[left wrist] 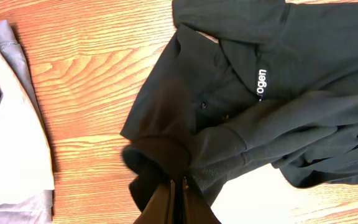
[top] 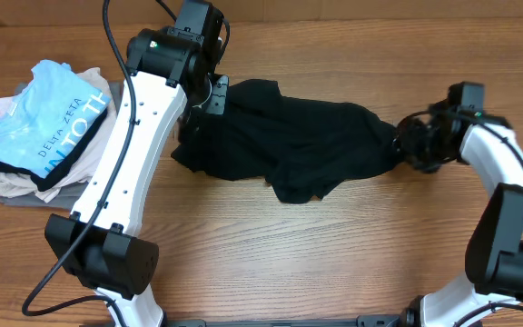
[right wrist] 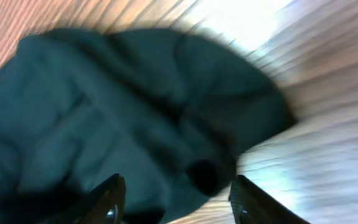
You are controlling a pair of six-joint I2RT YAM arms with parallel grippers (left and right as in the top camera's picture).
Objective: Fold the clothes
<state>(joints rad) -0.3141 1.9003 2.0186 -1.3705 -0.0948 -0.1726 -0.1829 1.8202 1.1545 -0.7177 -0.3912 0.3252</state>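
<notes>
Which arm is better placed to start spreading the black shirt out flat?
Left, probably: the left gripper is shut on the black shirt near its collar, so it can pull at once. The right gripper is open at the other end, apparently holding nothing.

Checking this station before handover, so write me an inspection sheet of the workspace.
Surface: wooden table, no stains seen.
Job's things: black shirt, crumpled mid-table, not yet folded.
Clutter: pile of folded white and grey garments at the left edge, with a light-blue shirt on top, apart from the black shirt.
Grippers: left gripper shut on the black shirt's edge. Right gripper open over the shirt's other end, in a blurred view.
Cables: black cable runs along the left arm and loops near its base.
Surroundings: nothing seen beyond the table.
</notes>
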